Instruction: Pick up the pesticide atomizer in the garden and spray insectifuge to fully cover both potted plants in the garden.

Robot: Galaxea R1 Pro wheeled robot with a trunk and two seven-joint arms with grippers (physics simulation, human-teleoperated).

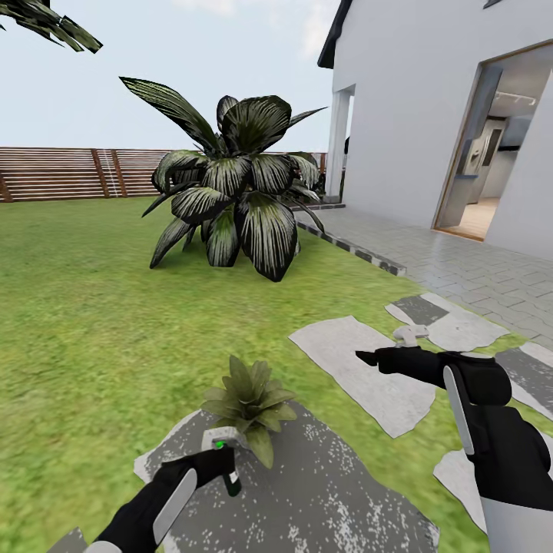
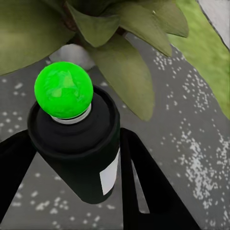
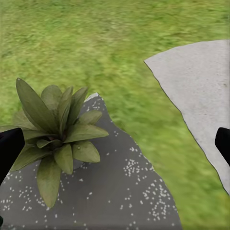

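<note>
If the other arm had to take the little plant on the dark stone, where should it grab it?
Probably low down, at the grey pot, coming in from the side under the leaves. The plant spreads soft, pointed leaves all round, which would bend or slip; the pot is the only firm part. The right pincer hangs open beside it.

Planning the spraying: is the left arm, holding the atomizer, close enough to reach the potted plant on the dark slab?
Probably yes. The left gripper holds the pesticide atomizer right beside the potted plant, with nothing between them.
</note>
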